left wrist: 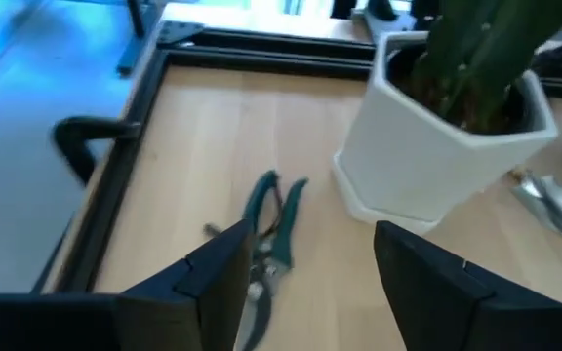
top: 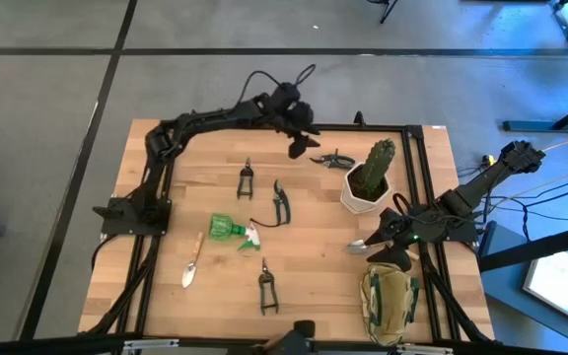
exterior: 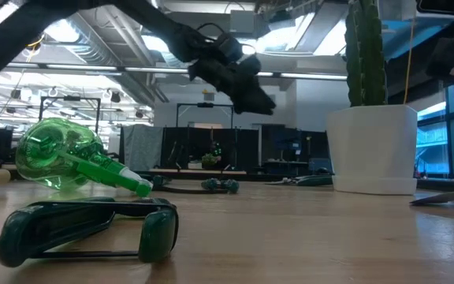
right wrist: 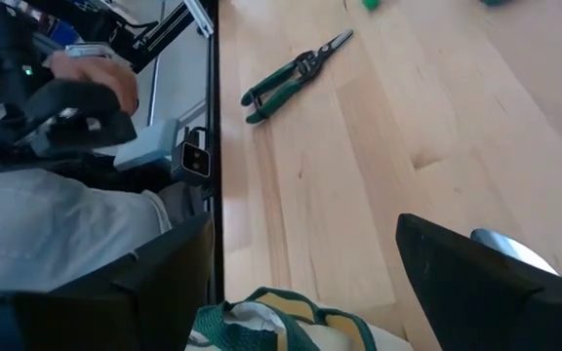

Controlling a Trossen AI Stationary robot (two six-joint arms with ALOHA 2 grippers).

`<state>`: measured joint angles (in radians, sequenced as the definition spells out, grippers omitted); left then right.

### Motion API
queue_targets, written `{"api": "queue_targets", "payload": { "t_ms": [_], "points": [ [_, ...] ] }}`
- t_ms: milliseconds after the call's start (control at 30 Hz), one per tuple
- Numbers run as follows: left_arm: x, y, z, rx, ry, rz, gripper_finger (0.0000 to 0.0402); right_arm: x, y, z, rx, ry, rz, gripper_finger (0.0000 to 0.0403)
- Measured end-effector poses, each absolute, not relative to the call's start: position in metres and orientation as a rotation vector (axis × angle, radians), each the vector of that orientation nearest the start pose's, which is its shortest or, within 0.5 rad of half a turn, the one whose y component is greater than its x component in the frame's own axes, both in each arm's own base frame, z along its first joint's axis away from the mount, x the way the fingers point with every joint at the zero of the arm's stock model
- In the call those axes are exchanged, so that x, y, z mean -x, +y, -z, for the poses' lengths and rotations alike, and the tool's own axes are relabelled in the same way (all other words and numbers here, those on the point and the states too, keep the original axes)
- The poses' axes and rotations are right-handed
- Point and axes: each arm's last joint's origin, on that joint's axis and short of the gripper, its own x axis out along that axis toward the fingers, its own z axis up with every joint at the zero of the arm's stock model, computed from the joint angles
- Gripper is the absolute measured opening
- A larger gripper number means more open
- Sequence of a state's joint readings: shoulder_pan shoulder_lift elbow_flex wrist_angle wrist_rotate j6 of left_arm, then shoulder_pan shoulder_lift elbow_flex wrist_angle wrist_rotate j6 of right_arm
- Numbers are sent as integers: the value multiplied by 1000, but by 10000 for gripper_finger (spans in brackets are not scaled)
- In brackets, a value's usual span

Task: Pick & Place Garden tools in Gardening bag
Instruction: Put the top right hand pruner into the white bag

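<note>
Gardening bag sits on the table, on the near side of the white cactus pot, mouth up, nothing seen inside from above. One silver trowel lies between pot and bag, blade showing, handle under the right gripper. That gripper hangs well above the table, jaws spread wide in its wrist view with the trowel blade beside one finger; they do not grip the handle.

Shears lie just beside the pot on its far-left side. Left gripper hovers above them, clear of the table, fingers parted with a gap between and nothing in them; the shears show ahead of its fingers.

Further left of the pot: second shears, third shears, green spray bottle on its side, fourth shears toward the near edge, second trowel farthest out.

Right wrist view catches a person's hand on a device beyond the table edge.
</note>
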<state>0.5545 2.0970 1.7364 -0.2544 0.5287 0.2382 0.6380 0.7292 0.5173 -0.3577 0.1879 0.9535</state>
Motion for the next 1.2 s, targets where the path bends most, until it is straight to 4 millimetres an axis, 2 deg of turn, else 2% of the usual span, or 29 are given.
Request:
{"api": "queue_targets", "payload": {
  "t_ms": [133,267,400,567,733,933,1200],
  "points": [
    [-434,245,-249,62,499,54,216,-129,89,-234,-679,683,-151,322],
    [-438,267,-251,72,489,27,215,-128,89,-234,-664,683,-156,322],
    [-440,285,-224,145,595,35,216,-128,89,-234,-657,682,-157,322],
    [-452,292,-197,148,666,55,217,-129,88,-234,-643,677,-157,322],
    [-464,285,-182,106,754,56,213,-129,88,-234,-636,670,-148,322],
    [-472,267,-193,5,844,50,218,-129,88,-234,-629,668,-150,322],
    [-471,266,-190,45,867,40,213,-129,88,-234,-618,667,-153,322]
  ]
}}
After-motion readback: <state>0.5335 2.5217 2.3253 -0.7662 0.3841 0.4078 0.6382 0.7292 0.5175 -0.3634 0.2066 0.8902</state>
